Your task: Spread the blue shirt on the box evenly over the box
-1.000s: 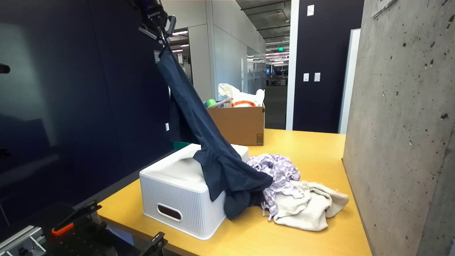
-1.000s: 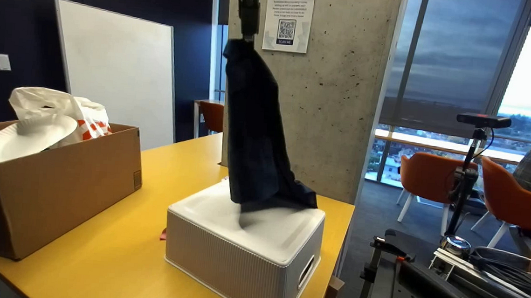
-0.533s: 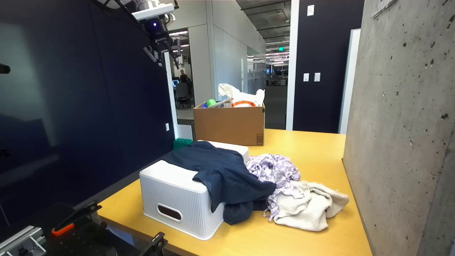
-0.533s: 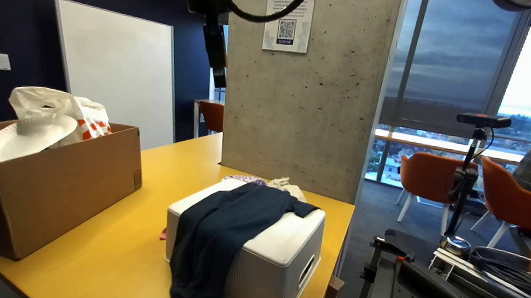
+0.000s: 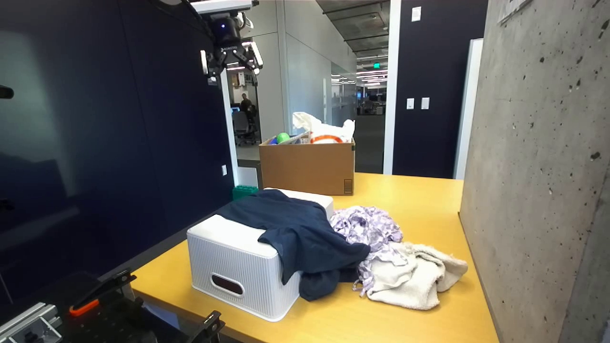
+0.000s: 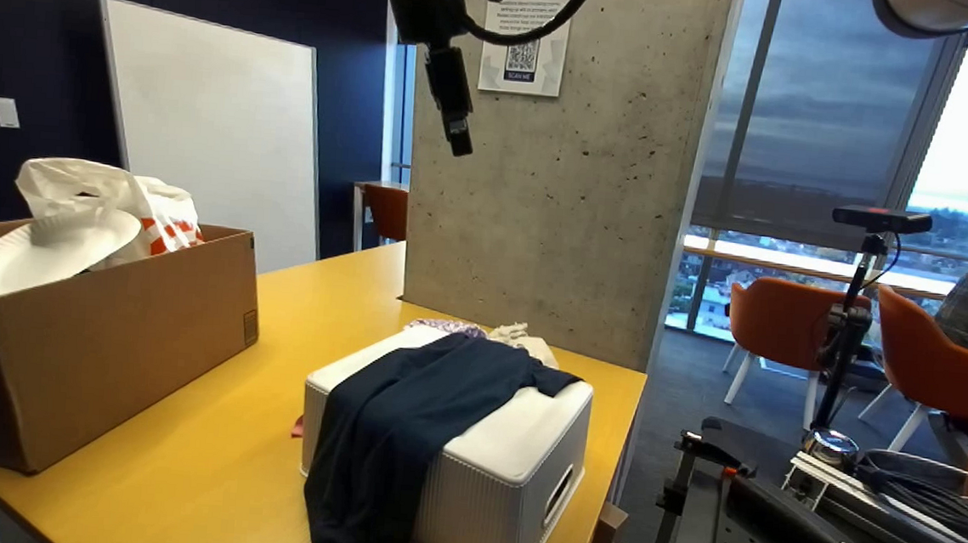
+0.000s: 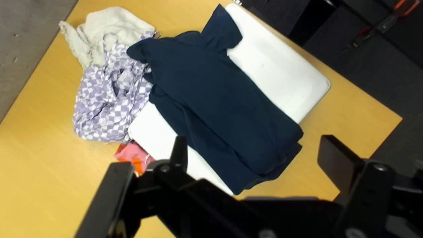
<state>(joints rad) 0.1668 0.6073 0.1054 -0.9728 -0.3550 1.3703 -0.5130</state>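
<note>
The dark navy blue shirt point(image 5: 295, 228) lies in a band across the middle of the white box point(image 5: 228, 267), shown in both exterior views. A bare strip of white lid shows on either side of it. In an exterior view the shirt's end point(image 6: 366, 502) hangs down the box's long side. Its opposite end drops past the far side to the table, against a patterned cloth. High above the box hovers my gripper point(image 5: 233, 76), apart from the fabric. The wrist view looks down on shirt point(image 7: 218, 99) and box point(image 7: 281, 72), with the gripper point(image 7: 254, 145) spread wide and holding nothing.
A purple-and-white cloth point(image 5: 367, 228) and a beige cloth point(image 5: 414, 276) lie crumpled beside the box. A filled cardboard box point(image 5: 310, 166) stands on the table behind. A concrete pillar point(image 6: 538, 224) borders the table. Something pink point(image 7: 134, 153) pokes out by the box corner.
A second ago the gripper held the shirt up by one end. It has let go, and the fabric has dropped across the lid and down the side. The fingers have since spread wide.
</note>
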